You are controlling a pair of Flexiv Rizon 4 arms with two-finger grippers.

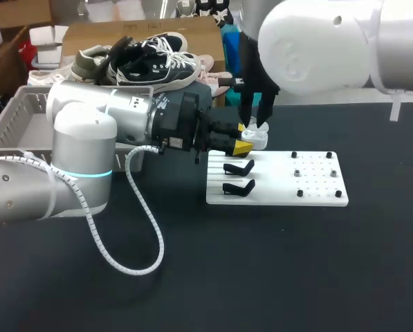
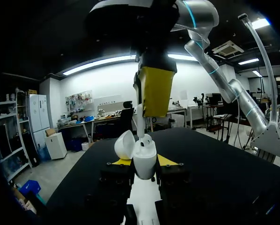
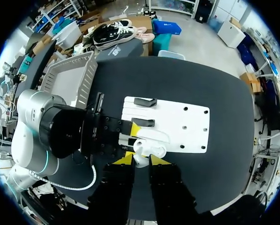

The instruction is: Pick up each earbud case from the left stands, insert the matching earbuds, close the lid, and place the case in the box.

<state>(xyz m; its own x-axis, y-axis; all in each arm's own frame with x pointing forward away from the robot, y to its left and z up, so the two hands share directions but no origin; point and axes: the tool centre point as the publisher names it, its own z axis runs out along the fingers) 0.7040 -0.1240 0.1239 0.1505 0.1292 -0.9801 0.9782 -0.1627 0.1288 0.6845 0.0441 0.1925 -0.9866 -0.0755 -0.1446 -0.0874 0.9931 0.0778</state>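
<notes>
White plastic earbud case (image 2: 144, 158) stands upright, pinched from both sides by the left gripper (image 2: 144, 162), above the white stand board (image 1: 310, 188). Its lid (image 2: 124, 144) is flipped open to one side. The right gripper (image 3: 140, 160) hangs straight over it, fingers pointing down and closed on what looks like an earbud (image 2: 146, 139), whose tip is right at the mouth of the case. So I'd say this is the insert step, about halfway in. To do it well, hold the case dead level and let the right arm do all the travel, straight down with no sideways push, since the socket is a tight fit and the bud has to go in the matching side. Stay off the open lid, because a knock there could twist the case in the grip. Let go only once the bud sits flush. Two black stands (image 1: 238, 168) on the board are bare, and the grey basket (image 1: 12, 124) off to the left is probably the box for later.
</notes>
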